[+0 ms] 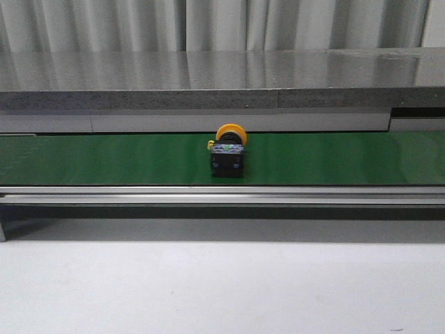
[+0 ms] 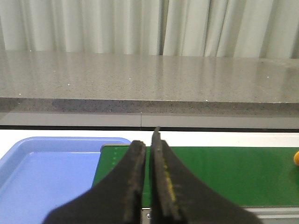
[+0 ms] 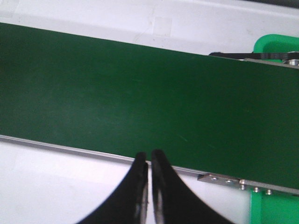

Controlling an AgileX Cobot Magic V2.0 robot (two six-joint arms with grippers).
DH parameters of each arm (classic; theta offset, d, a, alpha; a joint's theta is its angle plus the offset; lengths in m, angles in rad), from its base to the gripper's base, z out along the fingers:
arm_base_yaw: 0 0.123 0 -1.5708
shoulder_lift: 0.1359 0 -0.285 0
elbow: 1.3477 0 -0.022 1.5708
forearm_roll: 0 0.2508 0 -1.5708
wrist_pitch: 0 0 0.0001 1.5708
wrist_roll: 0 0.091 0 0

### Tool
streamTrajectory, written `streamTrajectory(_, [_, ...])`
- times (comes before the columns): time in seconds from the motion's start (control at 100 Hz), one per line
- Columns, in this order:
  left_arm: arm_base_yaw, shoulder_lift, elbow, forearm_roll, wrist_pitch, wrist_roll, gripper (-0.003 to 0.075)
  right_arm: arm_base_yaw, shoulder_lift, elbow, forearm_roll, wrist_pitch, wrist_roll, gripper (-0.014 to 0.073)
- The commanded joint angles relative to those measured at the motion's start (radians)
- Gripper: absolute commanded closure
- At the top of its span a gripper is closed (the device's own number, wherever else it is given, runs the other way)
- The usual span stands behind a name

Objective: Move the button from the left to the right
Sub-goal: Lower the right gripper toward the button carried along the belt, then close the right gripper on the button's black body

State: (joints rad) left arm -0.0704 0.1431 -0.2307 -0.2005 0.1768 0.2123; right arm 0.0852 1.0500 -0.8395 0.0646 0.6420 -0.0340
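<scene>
The button (image 1: 229,151) stands on the green belt (image 1: 104,158) near the middle of the front view, its orange-yellow cap turned toward the back and its black body toward me. Neither arm shows in that view. In the left wrist view my left gripper (image 2: 147,142) is shut and empty over the belt's left end (image 2: 224,175); an orange sliver of the button (image 2: 296,158) peeks in at the far edge. In the right wrist view my right gripper (image 3: 149,156) is shut and empty at the belt's near rail, with bare belt (image 3: 140,93) beyond.
A blue tray (image 2: 46,163) sits just past the belt's left end. A green bin (image 3: 275,46) lies at the belt's right end, beside a metal bracket (image 3: 224,179). A grey stone ledge (image 1: 208,83) and curtains run behind the belt. White tabletop (image 1: 222,285) lies in front.
</scene>
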Motion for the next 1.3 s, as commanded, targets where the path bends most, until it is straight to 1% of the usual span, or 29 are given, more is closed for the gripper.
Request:
streamTrajectory(0.0, [-0.007,0.01,-0.028,-0.014,-0.079,0.001,0.0715,-0.002,-0.003,-0.035,0.021,-0.046,0.001,0.0435])
streamTrajectory(0.05, [-0.007,0.01,-0.028,-0.014,-0.079,0.001,0.0715,-0.002,-0.003,-0.035,0.028,-0.046,0.001,0.0321])
streamTrajectory(0.07, [-0.007,0.01,-0.028,-0.014,-0.079,0.001,0.0715,-0.002,-0.003,-0.035,0.03,-0.046,0.001,0.0292])
streamTrajectory(0.12, [-0.007,0.01,-0.028,-0.014,-0.079,0.001,0.0715,-0.002,-0.003,-0.035,0.037,-0.046,0.001,0.0187])
streamTrajectory(0.19, [-0.007,0.01,-0.028,-0.014,-0.079,0.001,0.0715,-0.002,-0.003,-0.035,0.052,-0.044,0.001,0.0097])
streamTrajectory(0.24, [-0.007,0.01,-0.028,-0.014,-0.079,0.001,0.0715,-0.002,-0.003,-0.035,0.063,-0.043,0.001,0.0071])
streamTrajectory(0.46, [-0.007,0.01,-0.028,-0.014,-0.079,0.001,0.0715,0.003,0.037,-0.043,0.155,-0.024,0.0,0.0074])
streamTrajectory(0.55, [-0.007,0.01,-0.028,-0.014,-0.079,0.001,0.0715,0.018,0.073,-0.058,0.182,-0.024,-0.023,0.0074])
streamTrajectory(0.73, [-0.007,0.01,-0.028,-0.014,-0.079,0.001,0.0715,0.112,0.163,-0.118,0.184,-0.035,-0.039,0.0074])
streamTrajectory(0.85, [-0.007,0.01,-0.028,-0.014,-0.079,0.001,0.0715,0.161,0.237,-0.161,0.183,-0.071,-0.058,0.0074])
streamTrajectory(1.09, [-0.007,0.01,-0.028,-0.014,-0.079,0.001,0.0715,0.208,0.379,-0.22,0.183,-0.108,-0.086,0.0074])
streamTrajectory(1.29, [-0.007,0.01,-0.028,-0.014,-0.079,0.001,0.0715,0.231,0.448,-0.239,0.175,-0.163,-0.095,0.0074])
